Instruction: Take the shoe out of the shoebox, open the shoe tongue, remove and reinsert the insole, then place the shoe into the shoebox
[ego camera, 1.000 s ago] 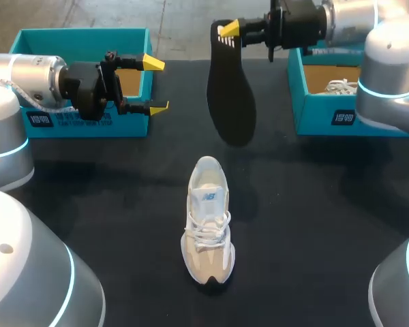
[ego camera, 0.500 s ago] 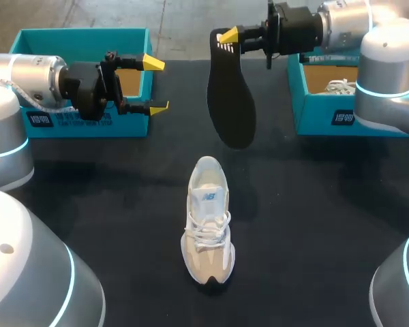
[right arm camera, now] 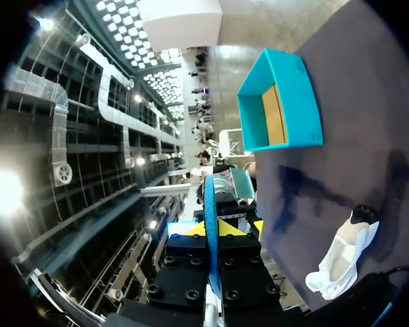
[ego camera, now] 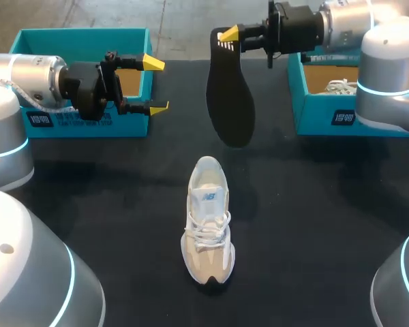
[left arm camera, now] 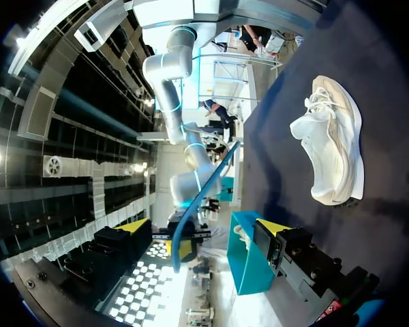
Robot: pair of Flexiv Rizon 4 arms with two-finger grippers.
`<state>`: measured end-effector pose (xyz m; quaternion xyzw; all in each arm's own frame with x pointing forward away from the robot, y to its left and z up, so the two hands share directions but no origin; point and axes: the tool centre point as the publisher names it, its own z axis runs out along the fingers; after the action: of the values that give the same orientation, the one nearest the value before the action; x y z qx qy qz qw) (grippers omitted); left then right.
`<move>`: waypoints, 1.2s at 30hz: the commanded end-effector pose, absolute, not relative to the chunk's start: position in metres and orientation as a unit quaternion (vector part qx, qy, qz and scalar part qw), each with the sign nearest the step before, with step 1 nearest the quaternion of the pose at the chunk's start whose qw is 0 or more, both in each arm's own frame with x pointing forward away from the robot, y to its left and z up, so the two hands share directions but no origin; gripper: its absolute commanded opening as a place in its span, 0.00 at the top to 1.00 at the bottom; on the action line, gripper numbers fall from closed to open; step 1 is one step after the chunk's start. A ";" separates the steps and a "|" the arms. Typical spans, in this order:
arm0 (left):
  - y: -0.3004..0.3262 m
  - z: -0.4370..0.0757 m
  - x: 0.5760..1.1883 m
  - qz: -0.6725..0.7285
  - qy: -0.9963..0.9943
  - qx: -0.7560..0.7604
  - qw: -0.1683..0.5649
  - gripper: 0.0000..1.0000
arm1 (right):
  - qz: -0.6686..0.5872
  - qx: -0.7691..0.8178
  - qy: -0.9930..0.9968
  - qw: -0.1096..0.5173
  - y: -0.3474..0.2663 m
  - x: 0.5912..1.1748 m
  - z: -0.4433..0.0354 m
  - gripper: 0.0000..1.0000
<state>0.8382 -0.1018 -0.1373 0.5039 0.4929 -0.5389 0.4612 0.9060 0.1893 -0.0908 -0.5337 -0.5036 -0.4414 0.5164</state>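
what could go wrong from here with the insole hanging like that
1. The right end effector pinches the insole at one end only, so the rest hangs free above the table. It may swing or slip out on the way down.
2. The shoe stands loose on the table, and the left end effector is open and off to the side. With nothing bracing it, pushing the insole in could shove or tip the shoe.
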 end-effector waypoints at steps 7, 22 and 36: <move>-0.106 -0.138 0.833 -0.532 0.487 0.506 0.473 0.00 | -0.441 -0.535 -0.504 0.515 0.190 0.905 -0.091 1.00; -0.131 -0.128 0.796 -0.493 0.452 0.546 0.504 0.00 | -0.441 -0.535 -0.504 0.515 0.190 0.905 -0.091 1.00; -0.162 -0.131 0.795 -0.480 0.425 0.557 0.528 0.00 | -0.441 -0.535 -0.504 0.515 0.190 0.905 -0.091 1.00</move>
<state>0.7929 -0.1533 -0.1294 0.5577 0.4258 -0.4802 0.5263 0.9055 0.1887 -0.0906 -0.5345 -0.5039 -0.4408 0.5158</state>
